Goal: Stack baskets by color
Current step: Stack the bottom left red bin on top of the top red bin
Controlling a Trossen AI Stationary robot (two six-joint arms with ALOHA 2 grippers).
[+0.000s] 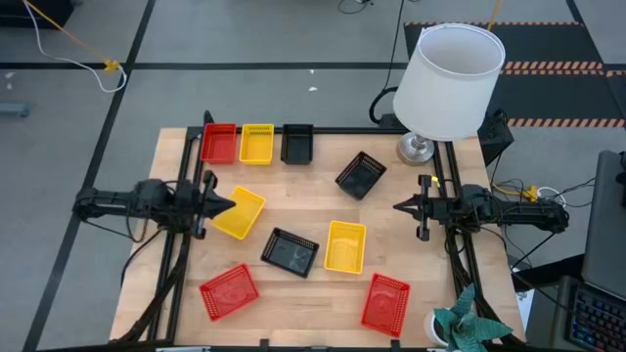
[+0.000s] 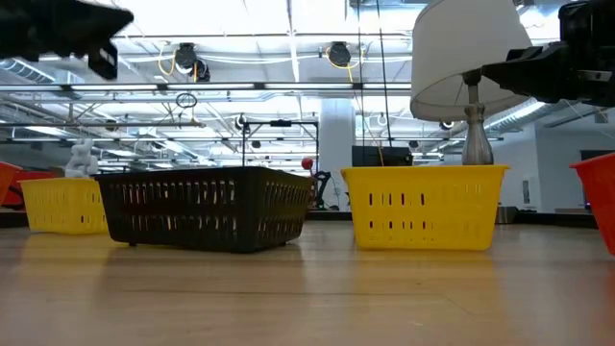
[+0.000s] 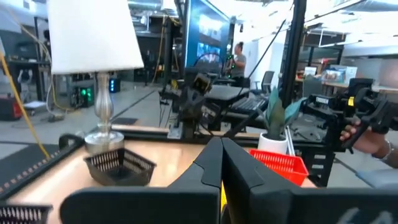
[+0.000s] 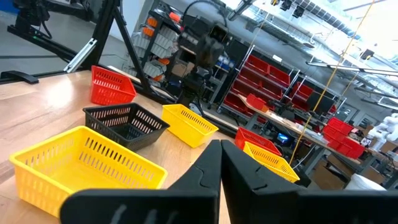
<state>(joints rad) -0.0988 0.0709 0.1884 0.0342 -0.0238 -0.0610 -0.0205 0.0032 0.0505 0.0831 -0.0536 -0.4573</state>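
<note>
Beside the white fabric lampshade [image 1: 452, 80], a tilted black perforated plastic basket [image 1: 360, 175] is seen overhead and from the left wrist, while both grippers' jaws are held clenched, empty.

Wooden table [image 1: 313, 210] with nine baskets [image 1: 290, 251], lamp [image 1: 448, 83], small plant [image 1: 468, 326].

I'm working in a robotics lab or workshop, an open industrial hall. Pipes and round lamps [image 2: 187, 60] hang from the bare ceiling, shelves of red storage bins [image 4: 268, 81] line one wall, a big screen [image 3: 208, 37] glows behind desks, and striped hazard tape [image 1: 548, 66] marks the grey floor.
</note>
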